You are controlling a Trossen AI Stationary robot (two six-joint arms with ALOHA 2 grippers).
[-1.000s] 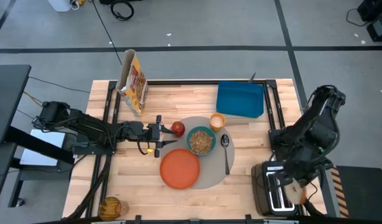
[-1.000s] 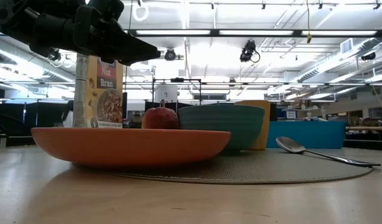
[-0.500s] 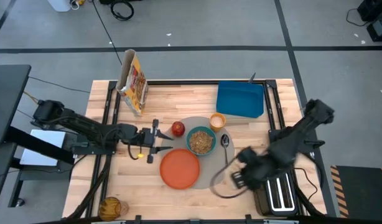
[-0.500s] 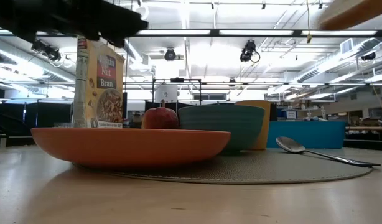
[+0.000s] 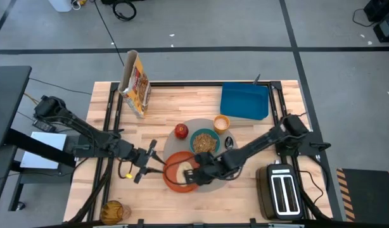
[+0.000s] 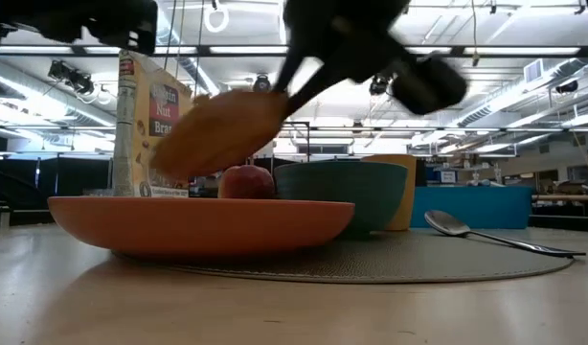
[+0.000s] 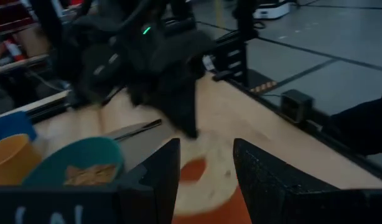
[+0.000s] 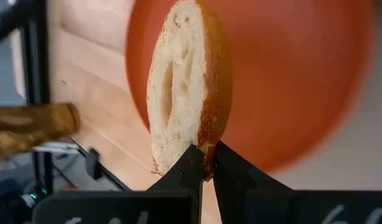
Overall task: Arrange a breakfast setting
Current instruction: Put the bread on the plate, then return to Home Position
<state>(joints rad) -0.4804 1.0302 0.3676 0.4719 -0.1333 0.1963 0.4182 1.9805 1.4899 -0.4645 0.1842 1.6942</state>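
The round bread (image 5: 175,170) is in my right gripper (image 5: 193,172), which is shut on it above the orange plate (image 5: 179,185). The plate sits on the grey mat (image 6: 418,264) together with the teal bowl (image 5: 205,140) of cereal, the orange cup (image 5: 221,123), the red apple (image 5: 180,131) and the spoon (image 5: 228,143), whose handle is hidden under my right arm. My left gripper (image 5: 150,164) is open and empty just left of the plate. My right gripper pinches the bread's rim (image 8: 206,148) between its two fingertips. It comes from the table's right, slanting down. The bread (image 6: 217,129) hangs tilted, clear above the plate (image 6: 203,225), its pale cut face (image 8: 172,93) showing in the right wrist view.
A black toaster (image 5: 281,190) stands at the near right. A blue bin stands at the far right and a cereal box (image 5: 136,82) stands at the far left. A brown jar (image 5: 115,211) lies at the near left edge.
My right gripper has swung from the toaster toward the table's left, carrying the bread to above the plate. My left gripper has drawn back from beside the apple toward the near edge.
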